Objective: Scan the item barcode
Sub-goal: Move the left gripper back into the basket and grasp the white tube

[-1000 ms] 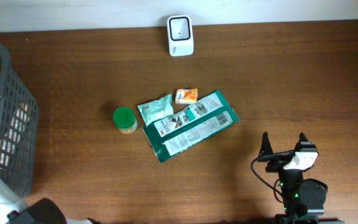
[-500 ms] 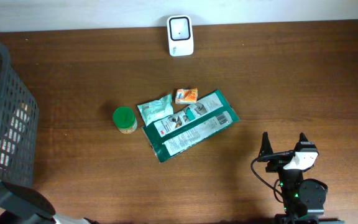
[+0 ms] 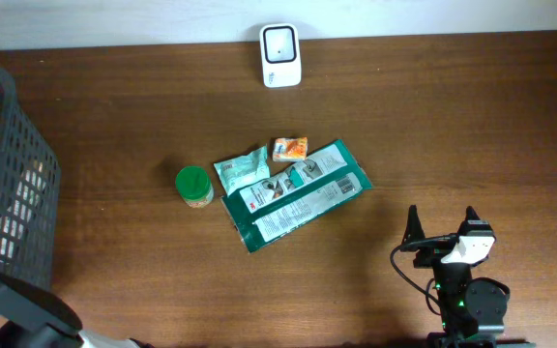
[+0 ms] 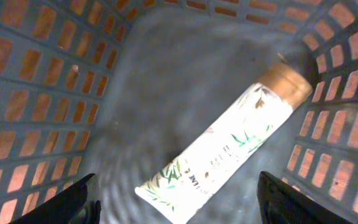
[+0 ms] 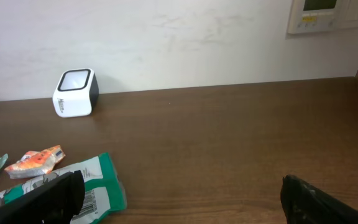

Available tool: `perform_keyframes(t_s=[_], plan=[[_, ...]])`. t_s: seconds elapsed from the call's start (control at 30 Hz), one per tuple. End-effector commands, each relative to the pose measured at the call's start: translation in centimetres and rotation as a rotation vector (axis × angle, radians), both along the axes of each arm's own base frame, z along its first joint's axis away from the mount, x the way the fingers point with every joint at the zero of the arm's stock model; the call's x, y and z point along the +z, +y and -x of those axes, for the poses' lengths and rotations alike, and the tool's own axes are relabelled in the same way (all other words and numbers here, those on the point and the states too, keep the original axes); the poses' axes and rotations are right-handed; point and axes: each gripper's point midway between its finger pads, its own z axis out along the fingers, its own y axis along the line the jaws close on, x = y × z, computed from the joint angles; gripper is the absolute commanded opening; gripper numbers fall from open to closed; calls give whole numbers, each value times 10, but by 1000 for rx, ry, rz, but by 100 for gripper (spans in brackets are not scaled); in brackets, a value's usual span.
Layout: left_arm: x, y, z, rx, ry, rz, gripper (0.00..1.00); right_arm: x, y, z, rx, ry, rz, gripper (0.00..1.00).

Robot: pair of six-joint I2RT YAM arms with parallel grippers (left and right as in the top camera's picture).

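- Four goods wait on the table point(image 3: 472, 116), ahead and to the left of the right gripper point(image 5: 182, 179), whose jaws stand spread wide and empty. They are a green-lidded jar point(image 3: 193, 186), a teal pouch point(image 3: 242, 170), an orange packet point(image 3: 289, 148) and a long green packet point(image 3: 298, 198).
- One tube point(image 4: 222, 149) lies slantwise on the floor of the basket point(image 4: 36, 93), directly beneath the left gripper point(image 4: 176, 176). Its jaws are parted to either side and touch nothing.
- Beyond the goods, far ahead of the right jaws, the scanner point(image 5: 74, 93) stands at the table's back edge by the wall.
- Judged from this, the tube's turn looks about to start.
- Done well, the left gripper goes down and closes on the tube, then lifts it clear of the basket wall. That grip should leave its barcode point(image 5: 89, 200) uncovered and turned flat toward the scanner's window.
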Motion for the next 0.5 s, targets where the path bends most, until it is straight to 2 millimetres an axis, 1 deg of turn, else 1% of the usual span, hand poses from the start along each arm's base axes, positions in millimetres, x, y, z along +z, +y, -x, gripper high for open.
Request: perform_keyframes(t_s=[0.0,0.13,0.23,0.3,0.47], plan=[[-31,-1,-4,-86,52,49,78,-3,0,0,-2,6,-6,99],[-58,-13,-16,-229,57,122,77,-3,0,0,-2,6,-6,98],[-74,-14,-16,-250,83,148,78,-3,0,0,-2,6,-6,98],[-94,-15,-15,-275,121,178,77,-3,0,0,-2,6,-6,98],[-123,-18,-13,-283,165,230,77,-3,0,0,-2,6,-6,98]])
